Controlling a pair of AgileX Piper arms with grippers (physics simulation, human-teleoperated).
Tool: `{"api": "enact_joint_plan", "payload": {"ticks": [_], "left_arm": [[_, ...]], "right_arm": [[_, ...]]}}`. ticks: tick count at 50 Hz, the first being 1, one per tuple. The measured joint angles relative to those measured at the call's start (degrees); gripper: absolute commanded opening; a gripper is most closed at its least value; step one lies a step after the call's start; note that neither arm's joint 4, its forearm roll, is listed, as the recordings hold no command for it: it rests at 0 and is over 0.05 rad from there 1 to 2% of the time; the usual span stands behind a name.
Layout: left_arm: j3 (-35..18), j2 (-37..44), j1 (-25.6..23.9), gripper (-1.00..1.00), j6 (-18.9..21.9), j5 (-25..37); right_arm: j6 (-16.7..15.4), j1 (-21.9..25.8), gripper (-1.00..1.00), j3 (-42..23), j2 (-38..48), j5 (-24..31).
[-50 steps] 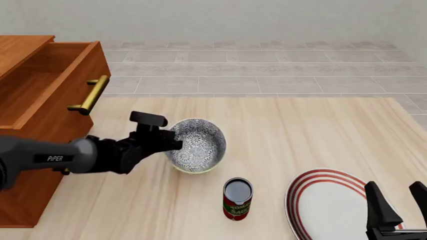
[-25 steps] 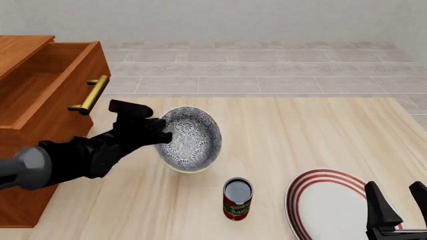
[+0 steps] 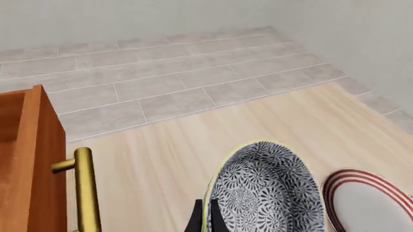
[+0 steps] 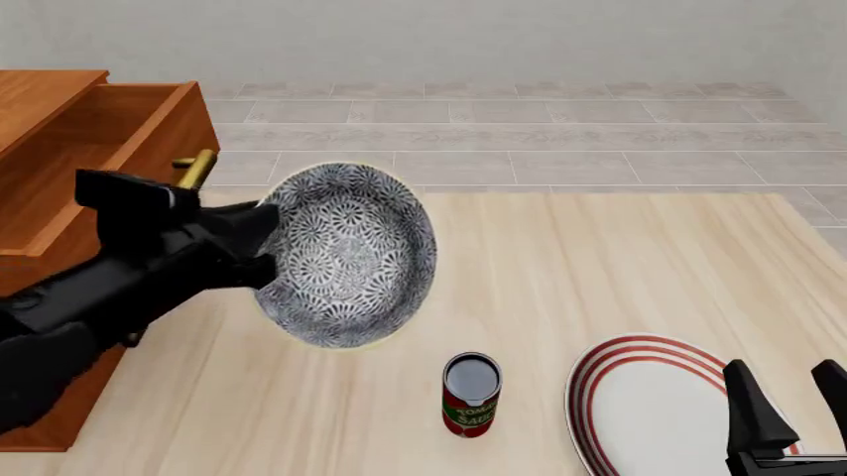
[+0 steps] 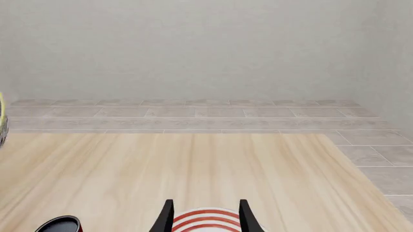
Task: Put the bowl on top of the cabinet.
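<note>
The bowl, white with a dense blue-grey floral pattern, hangs above the table, tipped so its inside faces the front camera. My left gripper is shut on its left rim, just right of the cabinet. The cabinet is reddish-brown with an open drawer and a brass handle. In the left wrist view the bowl sits pinched at its rim between the fingertips, with the cabinet alongside. My right gripper stands open over the plate; its open fingers also show in the right wrist view.
A red-labelled can stands on the table below the bowl. A flat red-ringed white plate lies at the front right, under my right gripper. The plate and the can's top show in the right wrist view.
My left gripper has lifted the bowl off the table, up and leftward toward the cabinet, tilting it further on edge. The right arm has not moved.
</note>
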Motion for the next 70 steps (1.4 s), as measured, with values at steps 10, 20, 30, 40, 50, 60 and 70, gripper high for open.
{"api": "enact_joint_plan", "payload": {"ticks": [10,20,30,40,50,60,70], "left_arm": [[-0.06,-9.23,-0.13,-1.0,-0.42,5.07],[-0.62,-15.23,0.88,-1.0,-1.0,8.27],[-1.44,-18.88,2.82,-1.0,-1.55,9.86],[-2.33,-22.45,4.87,-1.0,-1.31,10.95],[-3.58,-25.46,6.09,-1.0,-0.85,12.66],[-4.69,-29.16,8.93,-1.0,-0.2,13.46],[-6.34,-30.85,11.63,-1.0,-0.38,14.51]], "right_arm": [[0.0,0.0,1.0,0.0,0.0,0.0],[0.0,-0.01,1.0,0.0,-0.01,0.0],[0.0,0.0,1.0,0.0,0.0,0.0],[0.0,0.0,1.0,0.0,-0.01,0.0],[0.0,-0.01,1.0,0.0,-0.01,0.0],[0.0,0.0,1.0,0.0,0.0,0.0],[0.0,0.0,1.0,0.0,0.0,0.0]]}}
